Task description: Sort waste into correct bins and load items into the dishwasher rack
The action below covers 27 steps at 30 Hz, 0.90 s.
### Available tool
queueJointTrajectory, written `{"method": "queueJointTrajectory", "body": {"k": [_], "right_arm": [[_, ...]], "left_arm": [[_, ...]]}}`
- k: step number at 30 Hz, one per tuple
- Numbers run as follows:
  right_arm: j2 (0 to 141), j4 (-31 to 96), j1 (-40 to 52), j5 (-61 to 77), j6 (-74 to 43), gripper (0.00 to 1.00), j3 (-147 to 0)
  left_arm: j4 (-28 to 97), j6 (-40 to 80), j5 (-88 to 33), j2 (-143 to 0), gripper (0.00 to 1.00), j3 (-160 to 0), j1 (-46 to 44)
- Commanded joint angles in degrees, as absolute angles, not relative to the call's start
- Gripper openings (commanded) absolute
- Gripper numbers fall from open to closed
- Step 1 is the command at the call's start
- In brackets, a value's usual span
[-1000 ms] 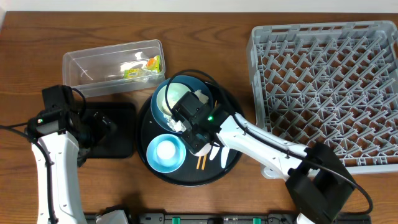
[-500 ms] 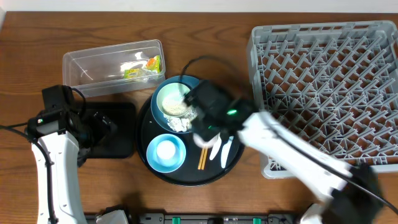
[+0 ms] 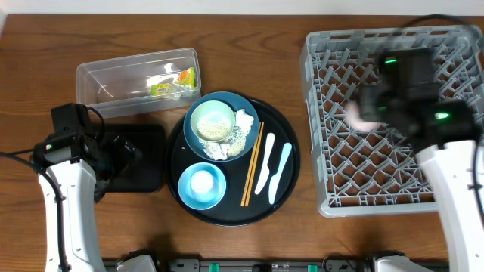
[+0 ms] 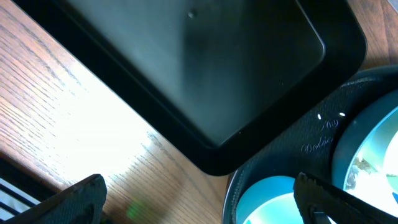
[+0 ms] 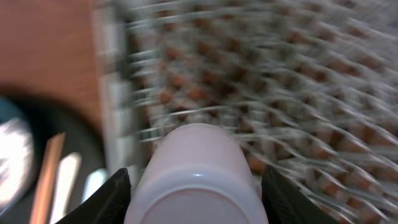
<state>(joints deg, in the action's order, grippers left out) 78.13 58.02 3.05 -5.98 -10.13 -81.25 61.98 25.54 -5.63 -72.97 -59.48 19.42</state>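
The left hand (image 4: pixel 199 208) hangs with fingers wide apart over the black tray (image 4: pixel 205 68). On the round tray (image 3: pixel 231 210) lie a blue bowl (image 3: pixel 202 185), chopsticks (image 3: pixel 252 164) and utensils (image 3: pixel 274 168). Behind them a plate (image 3: pixel 227 97) bears a green bowl (image 3: pixel 212 122) and tissue (image 3: pixel 243 119). The right hand (image 5: pixel 198 199) is clamped on a cup (image 5: pixel 196 158) above the rack (image 5: pixel 292 74). Farthest on the worktop (image 3: pixel 45 45), the tub (image 3: pixel 113 83) holds the wrapper (image 3: pixel 174 81).

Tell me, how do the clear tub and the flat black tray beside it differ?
The clear plastic tub is see-through with tall walls; the shallow black tray is opaque with a low rim. The tub holds a yellow-green wrapper; the tray's visible part is bare. The tub lies farther back on the table than the tray. Both are rectangular and sit left of the round black tray.
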Motion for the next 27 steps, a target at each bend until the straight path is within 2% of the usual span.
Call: {"method": "queueJointTrajectory", "body": {"k": [1, 7, 15, 21, 27], "right_arm": [[77.9, 57.5, -7.8, -7.9, -10.6, 0.38, -81.2], [79.9, 54.1, -24.1, -9.0, -10.7, 0.38, -81.1], [84.0, 49.5, -37.6, -9.0, -10.4, 0.37, -80.5], [89.8, 47.0, -43.3, -8.8, -10.5, 0.37, -80.5], [94.6, 44.1, -44.3, -8.8, -10.5, 0.37, -80.5]], "left_arm": [[62.3, 26.0, -5.4, -73.0, 0.97, -59.1, 19.7], [62.3, 26.0, -5.4, -73.0, 0.97, -59.1, 19.7], [62.3, 26.0, -5.4, -73.0, 0.97, -59.1, 19.7], [62.4, 26.0, -5.4, -73.0, 0.97, -59.1, 19.7], [62.7, 26.0, -5.4, -73.0, 0.97, -59.1, 19.7]]}}
